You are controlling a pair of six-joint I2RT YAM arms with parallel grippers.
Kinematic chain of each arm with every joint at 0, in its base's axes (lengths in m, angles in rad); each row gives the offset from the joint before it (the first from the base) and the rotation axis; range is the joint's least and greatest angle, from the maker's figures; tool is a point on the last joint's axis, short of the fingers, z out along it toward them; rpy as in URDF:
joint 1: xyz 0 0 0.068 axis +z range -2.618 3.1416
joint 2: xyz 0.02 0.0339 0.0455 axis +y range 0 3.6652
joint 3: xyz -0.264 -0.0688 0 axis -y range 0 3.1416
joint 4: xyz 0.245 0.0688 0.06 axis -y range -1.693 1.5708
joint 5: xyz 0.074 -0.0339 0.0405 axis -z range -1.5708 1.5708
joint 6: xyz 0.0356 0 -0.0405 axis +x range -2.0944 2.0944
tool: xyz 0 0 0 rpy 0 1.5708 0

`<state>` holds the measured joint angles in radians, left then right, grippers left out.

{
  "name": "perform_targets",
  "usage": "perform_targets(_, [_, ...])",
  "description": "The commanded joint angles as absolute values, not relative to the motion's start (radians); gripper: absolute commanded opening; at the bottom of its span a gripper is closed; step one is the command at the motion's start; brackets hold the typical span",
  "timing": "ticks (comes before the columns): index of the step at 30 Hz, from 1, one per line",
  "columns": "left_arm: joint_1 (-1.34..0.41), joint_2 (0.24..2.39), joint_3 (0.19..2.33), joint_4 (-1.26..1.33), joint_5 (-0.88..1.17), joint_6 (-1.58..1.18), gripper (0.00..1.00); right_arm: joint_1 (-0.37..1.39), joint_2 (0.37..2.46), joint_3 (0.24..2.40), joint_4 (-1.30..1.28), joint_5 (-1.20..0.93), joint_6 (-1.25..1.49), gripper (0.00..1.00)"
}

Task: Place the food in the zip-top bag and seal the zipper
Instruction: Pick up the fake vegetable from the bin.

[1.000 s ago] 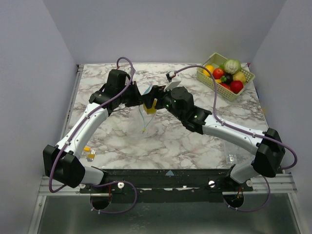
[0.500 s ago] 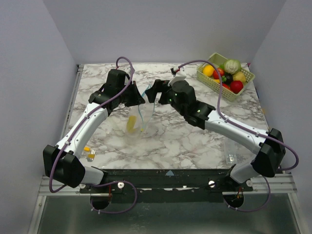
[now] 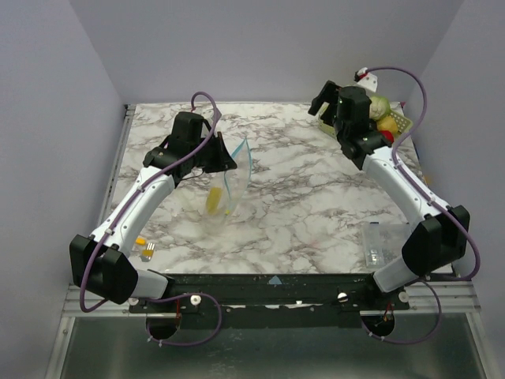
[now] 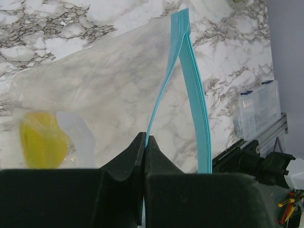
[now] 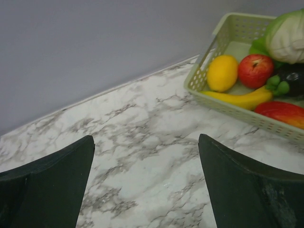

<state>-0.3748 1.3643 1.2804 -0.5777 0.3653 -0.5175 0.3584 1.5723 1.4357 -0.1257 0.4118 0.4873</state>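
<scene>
The clear zip-top bag [image 3: 224, 192] hangs from my left gripper [image 3: 230, 163] down onto the marble table, with a yellow food piece [image 3: 214, 200] inside. In the left wrist view the left gripper [image 4: 145, 140] is shut on one lip of the teal zipper [image 4: 189, 71]. The mouth gapes open, and the yellow piece [image 4: 42, 145] lies low in the bag [image 4: 95, 85]. My right gripper [image 3: 323, 101] is open and empty next to the basket. The right wrist view shows it [image 5: 146, 137] above bare marble, with a lemon [image 5: 222, 72], apple [image 5: 255, 70] and banana [image 5: 242, 99] to the right.
The pale green basket [image 5: 209, 61] at the back right also holds a cabbage [image 5: 287, 38] and a dark eggplant [image 5: 289, 76]; my right arm partly hides the basket [image 3: 402, 125]. A stiff clear box [image 3: 379, 243] sits front right. Small yellow bits [image 3: 142, 245] lie front left.
My right gripper let the yellow piece drop into the bag, then swung back and right to the basket, open. The bag has sagged onto the table. The left gripper still holds the zipper.
</scene>
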Motion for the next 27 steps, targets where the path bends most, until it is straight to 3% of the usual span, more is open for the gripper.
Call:
perform_targets(1, [-0.373, 1.374, 1.292, -0.558, 0.442, -0.473, 0.0, 0.257, 1.691, 1.526, -0.161, 0.507, 0.41, 0.94])
perform_targets(11, [-0.373, 1.395, 1.301, -0.564, 0.462, -0.458, 0.0, 0.009, 1.938, 1.691, -0.094, 0.412, 0.441, 1.0])
perform_targets(27, [-0.372, 1.417, 1.302, -0.559, 0.505, -0.451, 0.0, -0.046, 2.355, 2.108, -0.127, 0.517, 0.26, 1.0])
